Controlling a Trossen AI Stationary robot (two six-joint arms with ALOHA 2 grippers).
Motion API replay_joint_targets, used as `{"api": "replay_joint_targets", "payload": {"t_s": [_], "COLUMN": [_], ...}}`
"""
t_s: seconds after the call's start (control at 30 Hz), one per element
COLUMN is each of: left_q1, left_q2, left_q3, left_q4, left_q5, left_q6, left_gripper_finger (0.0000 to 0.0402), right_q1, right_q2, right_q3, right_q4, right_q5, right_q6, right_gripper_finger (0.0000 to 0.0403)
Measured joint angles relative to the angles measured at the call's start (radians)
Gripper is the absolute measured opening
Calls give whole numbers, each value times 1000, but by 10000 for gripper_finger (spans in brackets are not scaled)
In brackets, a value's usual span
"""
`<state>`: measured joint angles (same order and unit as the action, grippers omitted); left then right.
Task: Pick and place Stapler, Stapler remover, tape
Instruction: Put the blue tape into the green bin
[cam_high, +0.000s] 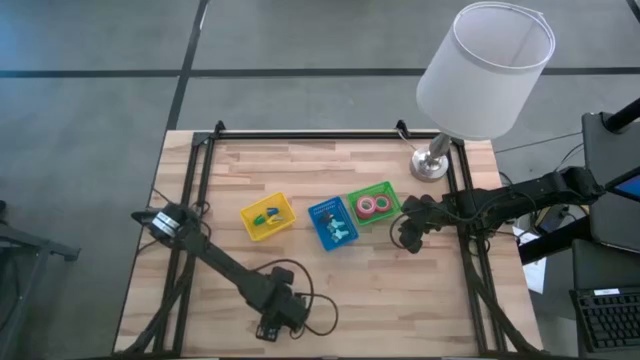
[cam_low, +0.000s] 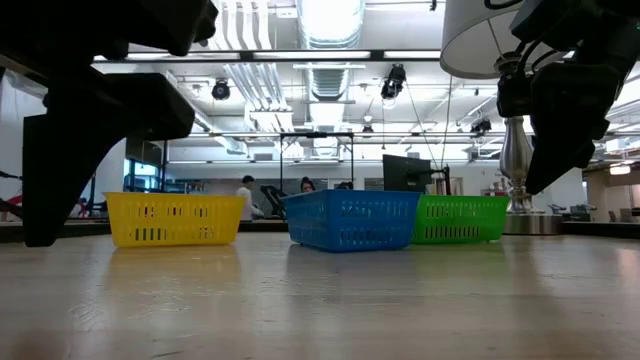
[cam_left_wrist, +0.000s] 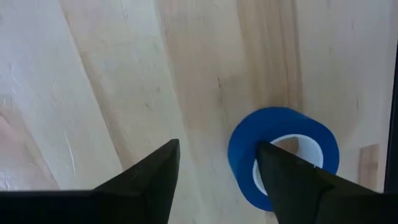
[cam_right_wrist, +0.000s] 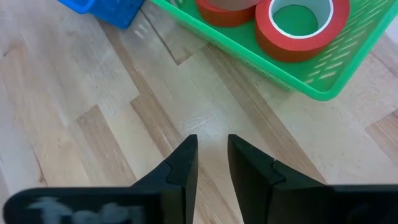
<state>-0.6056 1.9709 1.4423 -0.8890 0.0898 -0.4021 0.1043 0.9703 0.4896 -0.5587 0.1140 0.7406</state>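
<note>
At the near edge of the wooden table (cam_high: 330, 290), the left gripper (cam_left_wrist: 217, 165) is held low with its jaws apart; a blue tape roll (cam_left_wrist: 283, 155) lies on the bare wood just beside one finger and is not yet gripped. This roll is judged to be the remaining item.

Farther back, three bins stand in a row. Small yellow, green and blue items, too small to name, are seen in the yellow bin (cam_high: 267, 217) at the left and the blue bin (cam_high: 332, 223) in the middle. Red tape rolls (cam_right_wrist: 301, 25) are already placed in the green bin (cam_high: 373, 204) at the right. The right gripper (cam_right_wrist: 212, 155) hovers just right of that bin, jaws nearly together and empty.

A table lamp (cam_high: 470, 80) stands at the far right corner. Beyond the table, an open workspace with ceiling ducts and distant people is visible.
</note>
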Motion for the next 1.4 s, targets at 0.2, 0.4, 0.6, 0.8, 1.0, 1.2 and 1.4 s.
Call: {"api": "replay_joint_targets", "payload": {"t_s": [0.2, 0.4, 0.6, 0.8, 1.0, 1.2, 1.4], "left_q1": [-4, -24, -44, -45, -32, 21, 95], "left_q2": [7, 7, 7, -2, 1, 8, 9], "left_q3": [42, 33, -59, -119, -109, -61, -15], "left_q4": [-32, -27, 127, 187, 161, 146, 139], "left_q5": [7, 59, 57, 54, 21, -102, -497], "left_q6": [-7, -36, -53, -43, 31, 91, 190], "left_gripper_finger": [218, 218, 218, 185, 60, 39, 57], "right_q1": [0, 0, 0, 0, 0, 0, 0], "right_q2": [0, 0, 0, 0, 0, 0, 0], "right_q3": [0, 0, 0, 0, 29, 45, 64], "right_q4": [1, 2, 3, 24, 30, 144, 414], "right_q5": [2, 2, 2, 2, 18, 50, 47], "right_q6": [-15, -19, -19, -18, -19, -59, -232], "right_gripper_finger": [77, 86, 91, 84, 75, 80, 94]}}
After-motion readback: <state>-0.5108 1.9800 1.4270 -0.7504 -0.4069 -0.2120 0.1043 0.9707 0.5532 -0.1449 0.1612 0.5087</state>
